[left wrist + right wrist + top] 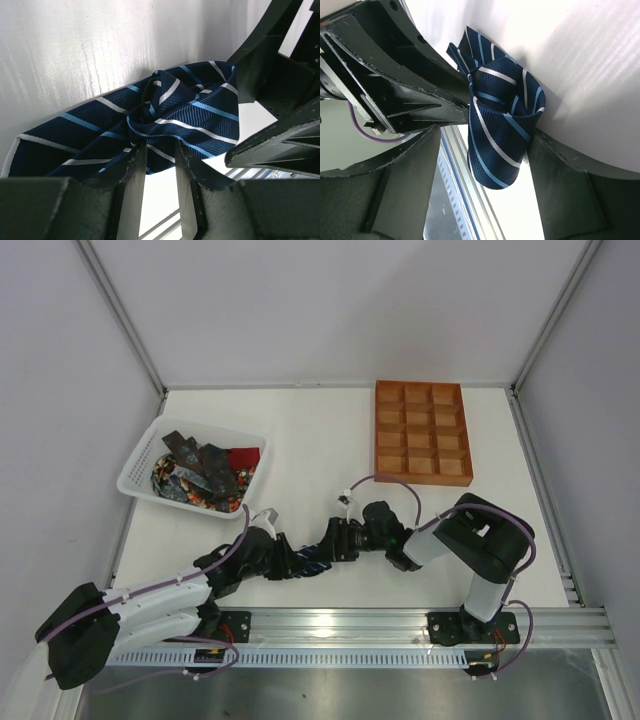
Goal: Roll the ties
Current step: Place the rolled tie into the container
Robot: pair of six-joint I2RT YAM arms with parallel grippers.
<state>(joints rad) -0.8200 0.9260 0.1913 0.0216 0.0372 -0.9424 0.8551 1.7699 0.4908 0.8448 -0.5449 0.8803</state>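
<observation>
The navy tie [312, 558] with light-blue stripes is bunched into a loose coil between my two grippers near the table's front edge. My left gripper [290, 562] pinches the coiled fabric at its fingertips; in the left wrist view the tie [170, 115] sits bunched at the tips of that gripper [157, 152]. My right gripper [335, 540] is open around the tie. In the right wrist view the tie [500, 130] hangs between the spread fingers of the right gripper [487, 137], touching only the right finger. Other ties [200, 475] lie in the basket.
The white plastic basket [140, 465] stands at the back left. The orange-brown compartment tray [422, 432] stands at the back right. A metal rail [350, 620] runs along the front edge just below the grippers.
</observation>
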